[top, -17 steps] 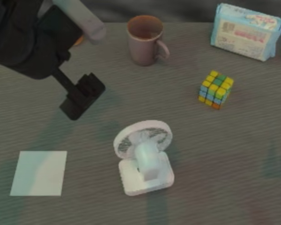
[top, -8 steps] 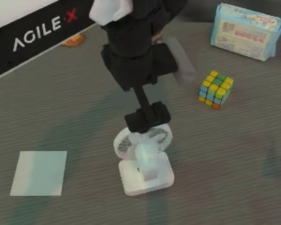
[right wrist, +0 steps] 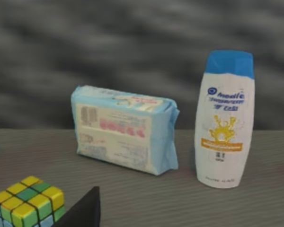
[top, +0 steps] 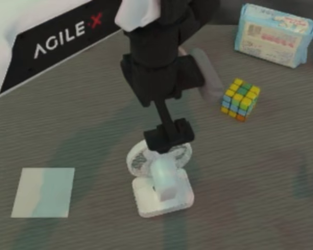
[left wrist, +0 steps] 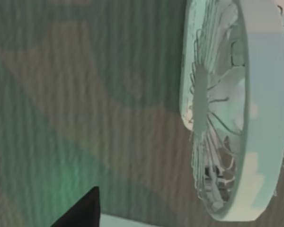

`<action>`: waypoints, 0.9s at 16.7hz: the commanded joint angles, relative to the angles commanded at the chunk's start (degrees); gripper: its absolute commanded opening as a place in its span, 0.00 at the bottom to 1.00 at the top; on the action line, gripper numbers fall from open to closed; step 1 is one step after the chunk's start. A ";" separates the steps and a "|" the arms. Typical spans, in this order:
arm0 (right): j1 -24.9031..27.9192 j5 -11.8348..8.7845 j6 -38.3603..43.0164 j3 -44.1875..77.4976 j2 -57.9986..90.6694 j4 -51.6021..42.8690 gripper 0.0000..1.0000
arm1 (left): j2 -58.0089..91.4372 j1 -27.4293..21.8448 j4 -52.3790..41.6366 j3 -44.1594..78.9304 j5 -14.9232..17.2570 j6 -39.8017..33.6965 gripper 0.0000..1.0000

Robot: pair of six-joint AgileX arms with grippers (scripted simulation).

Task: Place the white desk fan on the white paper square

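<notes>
Left gripper (top: 168, 136) lowered onto white desk fan (top: 160, 177) — paper square (top: 43, 192) well apart

Grey-green ribbed table (top: 68, 120) with soft mottled shadows, dark blurred grey wall (right wrist: 132, 42) behind its far edge
</notes>
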 joint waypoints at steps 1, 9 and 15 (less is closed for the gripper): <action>0.00 0.00 0.00 0.00 0.00 0.00 1.00 | -0.05 -0.09 0.82 -0.81 0.00 0.10 1.00; 0.00 0.00 0.00 0.00 0.00 0.00 1.00 | -0.12 -0.11 11.12 -11.34 0.00 0.12 1.00; 0.00 0.00 0.00 0.00 0.00 0.00 1.00 | -0.12 -0.11 11.12 -11.34 0.00 0.12 0.70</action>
